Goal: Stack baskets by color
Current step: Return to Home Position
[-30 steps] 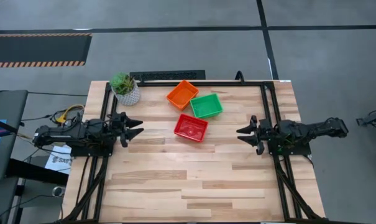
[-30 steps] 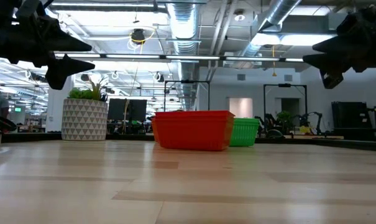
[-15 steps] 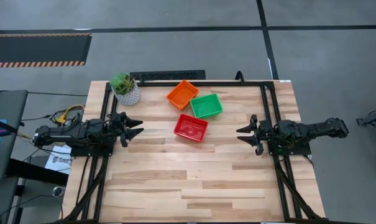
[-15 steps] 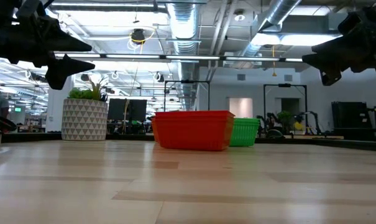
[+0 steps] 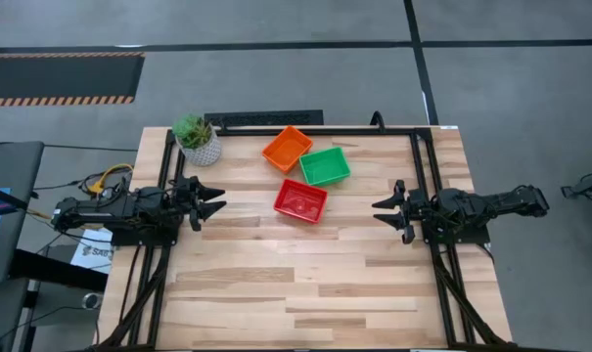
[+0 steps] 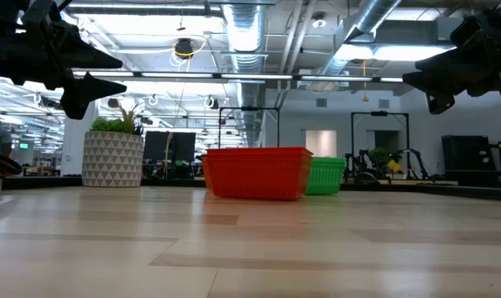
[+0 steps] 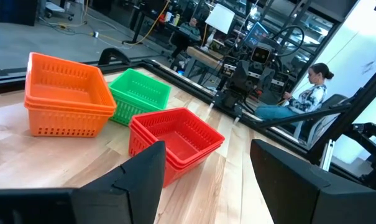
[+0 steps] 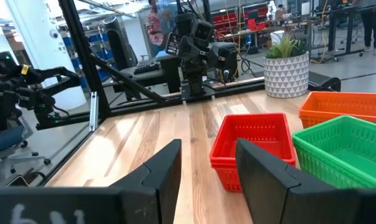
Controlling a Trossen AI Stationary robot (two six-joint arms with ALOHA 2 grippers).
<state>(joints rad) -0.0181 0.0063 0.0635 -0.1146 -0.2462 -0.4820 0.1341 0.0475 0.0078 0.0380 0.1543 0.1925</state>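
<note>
My left hand (image 5: 219, 200) and my right hand (image 5: 378, 211) are both open, well apart from the red baskets (image 5: 300, 200) between them.

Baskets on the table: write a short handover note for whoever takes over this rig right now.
Left pincer: open, empty, at the left edge of the table.
Right pincer: open, empty, at the right edge.
Baskets: orange stack, green stack and red stack sit close together at the far middle, to the right of the potted plant.
Done: colour sorting looks complete; no loose basket in view.
Left: probably nothing to stack; both arms look close to a rest pose.
</note>
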